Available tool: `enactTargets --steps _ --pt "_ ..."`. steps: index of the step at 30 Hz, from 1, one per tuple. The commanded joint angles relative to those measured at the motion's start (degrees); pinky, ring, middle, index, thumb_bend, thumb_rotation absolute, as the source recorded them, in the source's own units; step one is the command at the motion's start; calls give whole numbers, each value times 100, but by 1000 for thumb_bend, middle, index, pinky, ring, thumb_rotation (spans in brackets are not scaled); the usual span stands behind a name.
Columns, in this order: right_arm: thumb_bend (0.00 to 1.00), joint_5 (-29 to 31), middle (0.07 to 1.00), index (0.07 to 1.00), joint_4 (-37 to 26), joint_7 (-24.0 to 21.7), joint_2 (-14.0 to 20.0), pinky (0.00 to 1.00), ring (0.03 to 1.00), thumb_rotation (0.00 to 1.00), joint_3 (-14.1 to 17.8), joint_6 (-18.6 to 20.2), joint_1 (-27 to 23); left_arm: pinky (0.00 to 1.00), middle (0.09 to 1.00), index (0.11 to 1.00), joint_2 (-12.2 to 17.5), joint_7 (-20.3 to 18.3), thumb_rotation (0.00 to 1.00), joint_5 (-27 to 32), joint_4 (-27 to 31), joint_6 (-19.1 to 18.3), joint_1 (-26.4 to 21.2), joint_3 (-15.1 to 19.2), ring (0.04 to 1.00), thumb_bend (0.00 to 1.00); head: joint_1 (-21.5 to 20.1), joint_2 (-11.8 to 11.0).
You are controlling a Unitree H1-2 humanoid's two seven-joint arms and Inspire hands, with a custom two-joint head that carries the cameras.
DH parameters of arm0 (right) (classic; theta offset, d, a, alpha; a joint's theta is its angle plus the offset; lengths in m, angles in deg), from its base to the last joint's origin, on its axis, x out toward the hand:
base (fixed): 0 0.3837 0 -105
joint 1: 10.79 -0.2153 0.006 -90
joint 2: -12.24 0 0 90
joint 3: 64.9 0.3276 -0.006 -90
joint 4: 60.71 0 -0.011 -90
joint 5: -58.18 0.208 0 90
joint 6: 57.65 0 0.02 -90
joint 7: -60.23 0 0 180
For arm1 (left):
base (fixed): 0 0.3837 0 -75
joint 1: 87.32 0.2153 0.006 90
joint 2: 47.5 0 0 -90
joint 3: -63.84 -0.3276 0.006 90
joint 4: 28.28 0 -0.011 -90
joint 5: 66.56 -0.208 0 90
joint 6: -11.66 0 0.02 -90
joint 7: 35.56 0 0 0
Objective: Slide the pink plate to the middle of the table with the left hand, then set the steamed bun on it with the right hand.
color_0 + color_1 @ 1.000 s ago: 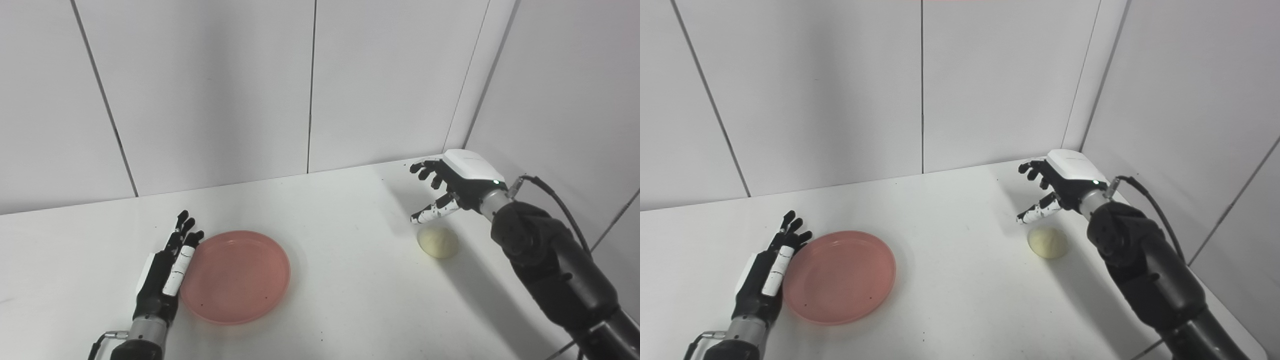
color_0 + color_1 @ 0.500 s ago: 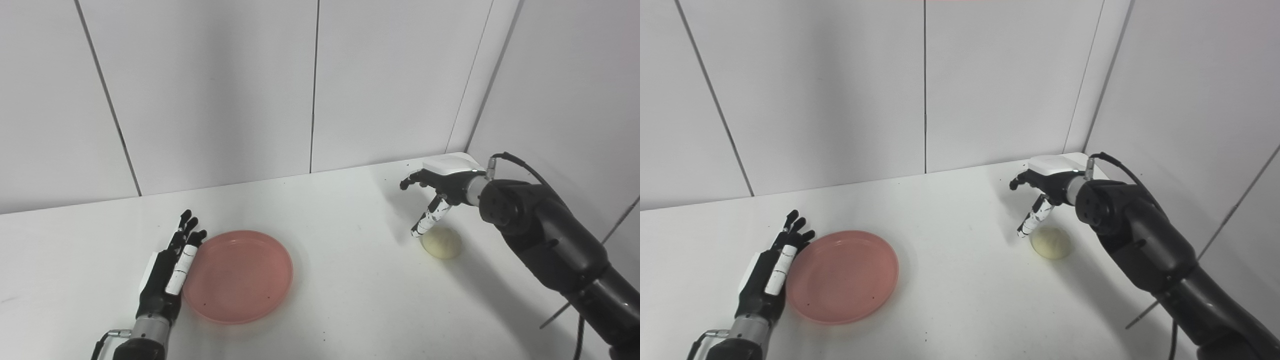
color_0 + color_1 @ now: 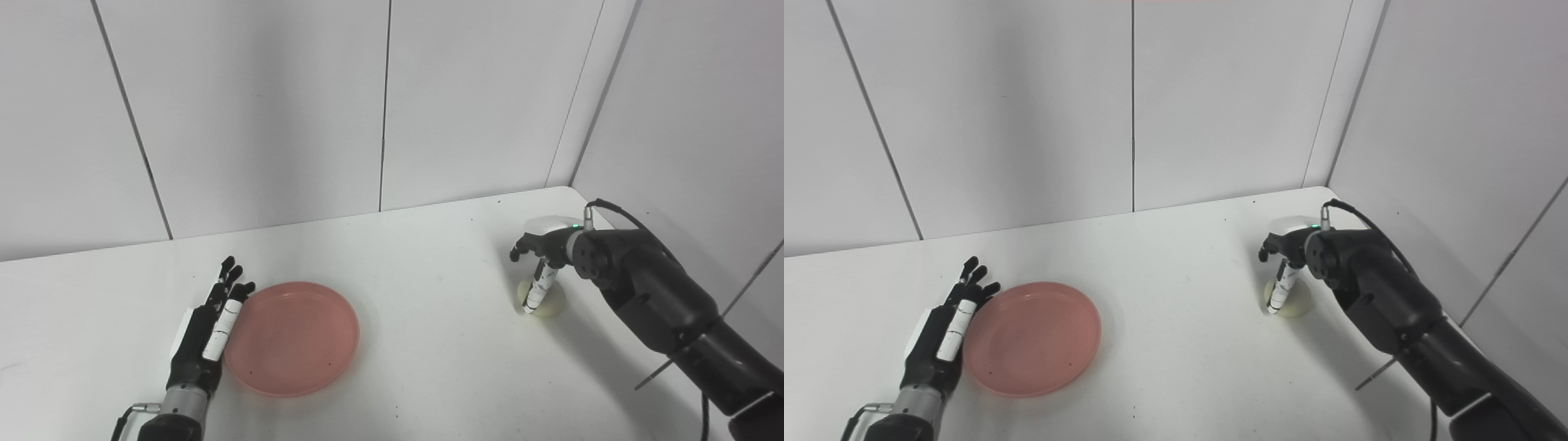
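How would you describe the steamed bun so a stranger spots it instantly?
Look to the white table's right side, near the wall corner. Beneath the right hand sits the steamed bun, small, pale yellow and domed, unlike the flat pink plate far left.

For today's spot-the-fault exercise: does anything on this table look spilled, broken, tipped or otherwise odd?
Nothing stands out. The pink plate lies flat and empty beside the left hand; the steamed bun sits whole under the right hand. Only a few tiny dark specks dot the white table.
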Motion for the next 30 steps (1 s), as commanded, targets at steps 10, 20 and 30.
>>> enactTargets --steps 10,20,30 --pt "1000 112 808 792 221 113 258 793 805 298 113 -14 -155 893 990 1000 -19 -51 874 10 -47 2 83 -42 894 794 7 14" --pt "1000 330 800 772 192 475 225 765 772 286 242 -39 -18 893 994 1000 -18 -58 875 -8 67 -100 107 -62 896 794 10 27" --pt "1000 355 794 755 214 415 307 762 759 292 183 -37 -32 897 995 1000 -7 -69 879 6 14 -92 89 -56 893 796 7 34"
